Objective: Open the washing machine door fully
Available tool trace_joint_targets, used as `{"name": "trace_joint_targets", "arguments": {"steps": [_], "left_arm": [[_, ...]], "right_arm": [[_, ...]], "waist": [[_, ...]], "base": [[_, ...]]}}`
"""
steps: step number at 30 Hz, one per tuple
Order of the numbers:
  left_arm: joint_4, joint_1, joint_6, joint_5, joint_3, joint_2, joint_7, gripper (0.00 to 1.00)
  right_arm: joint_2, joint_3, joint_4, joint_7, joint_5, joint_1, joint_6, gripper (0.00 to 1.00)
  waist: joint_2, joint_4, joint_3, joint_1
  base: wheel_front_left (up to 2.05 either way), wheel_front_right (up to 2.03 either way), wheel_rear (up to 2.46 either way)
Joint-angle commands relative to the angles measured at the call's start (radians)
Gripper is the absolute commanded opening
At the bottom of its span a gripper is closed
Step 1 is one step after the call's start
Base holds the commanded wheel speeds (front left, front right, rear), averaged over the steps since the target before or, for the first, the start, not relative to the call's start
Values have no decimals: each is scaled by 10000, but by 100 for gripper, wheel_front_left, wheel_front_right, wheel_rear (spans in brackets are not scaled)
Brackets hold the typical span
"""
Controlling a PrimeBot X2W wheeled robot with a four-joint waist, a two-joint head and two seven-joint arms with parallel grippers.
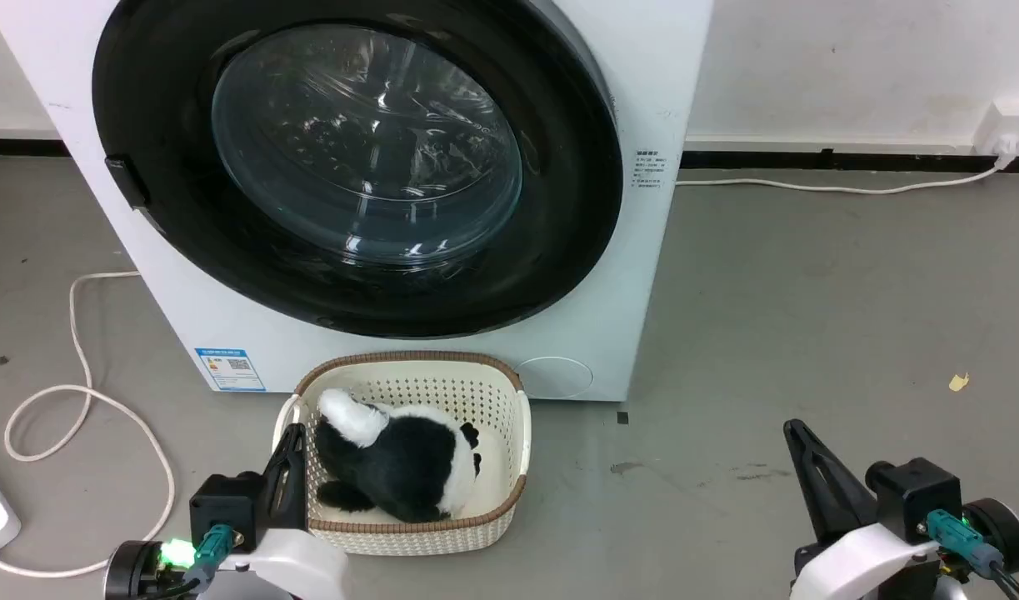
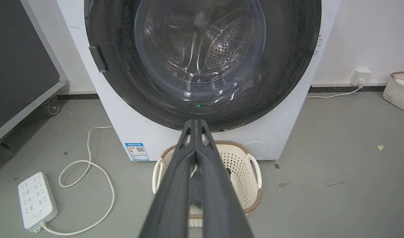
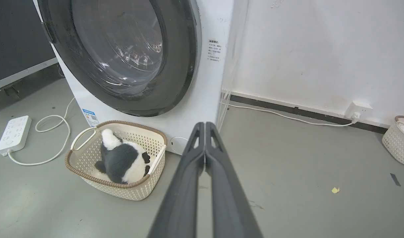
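**Door closed, both end effectors empty**

The left end effector (image 1: pixel 291 440), fingers pressed together on nothing, hangs beside the basket (image 1: pixel 519 417). Behind the basket, the washing machine door (image 1: pixel 359 158) sits closed on the washing machine (image 1: pixel 642 67). The right end effector (image 1: pixel 794 429), likewise pinched together and empty, hovers over the floor (image 1: pixel 809 317).

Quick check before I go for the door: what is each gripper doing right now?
Left gripper: closed, fingers together, holding nothing.
Right gripper: closed, fingers together, holding nothing.

White washing machine (image 1: pixel 226 321), glossy black door (image 1: pixel 359 158), cream basket (image 1: pixel 409 359).
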Motion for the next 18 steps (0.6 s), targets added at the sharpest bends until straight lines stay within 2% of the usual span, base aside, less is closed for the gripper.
{"name": "trace_joint_targets", "arguments": {"steps": [1,18], "left_arm": [[-39,-154,26,89,-7,10,1,0],[-39,-154,26,89,-7,10,1,0]], "right_arm": [[49,-11,-30,5,-9,-116,-17,0],[49,-11,-30,5,-9,-116,-17,0]], "waist": [[0,0,0,0],[0,0,0,0]], "base": [[0,0,0],[0,0,0]]}}
